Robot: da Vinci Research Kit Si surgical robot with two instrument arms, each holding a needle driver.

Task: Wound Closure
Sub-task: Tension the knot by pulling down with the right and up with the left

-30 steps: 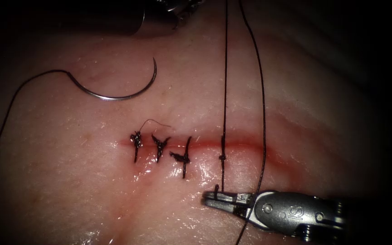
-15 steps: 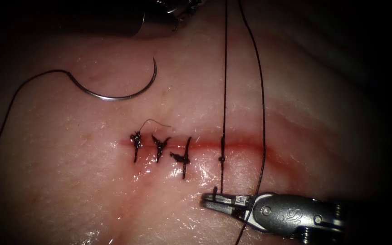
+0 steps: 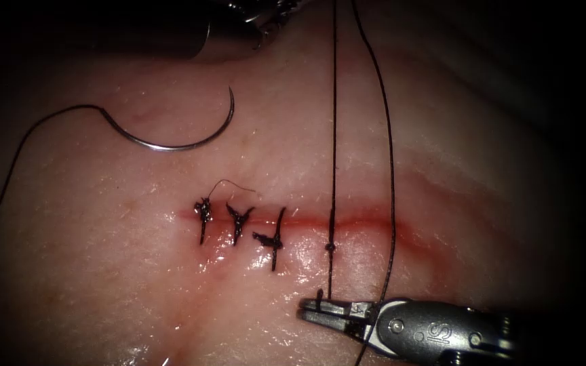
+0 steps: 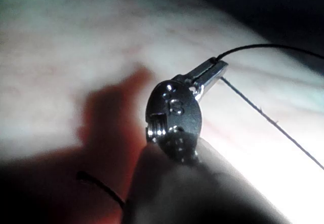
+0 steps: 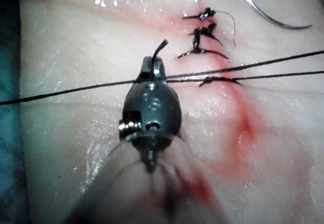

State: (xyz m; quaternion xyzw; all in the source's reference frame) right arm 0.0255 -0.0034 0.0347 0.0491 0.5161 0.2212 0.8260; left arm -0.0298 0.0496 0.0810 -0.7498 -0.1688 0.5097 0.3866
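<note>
The curved needle (image 3: 171, 144) lies free on the tissue (image 3: 103, 271), up and to the left of the cut (image 3: 367, 220), not in the tissue; neither tool holds it. Its thread (image 3: 22, 146) trails off to the left. My right tool (image 3: 304, 309) lies below the cut, jaws shut on the short thread end (image 3: 319, 294) of the fourth stitch; the same grip shows in the right wrist view (image 5: 154, 71). A small knot (image 3: 330, 246) sits on that stitch. Two strands (image 3: 334, 102) rise to the top edge. My left tool (image 4: 218, 65) has its jaws shut on the thread.
Three tied stitches (image 3: 239, 220) cross the left part of the cut, one with a thin loose tail (image 3: 232, 183). Red fluid (image 3: 408, 234) stains the cut's right part. The left tool's shaft (image 3: 191, 34) lies along the top edge.
My right tool has shifted slightly down and left with the thread end. The knot has moved a little lower along the stitch. The needle has not moved.
</note>
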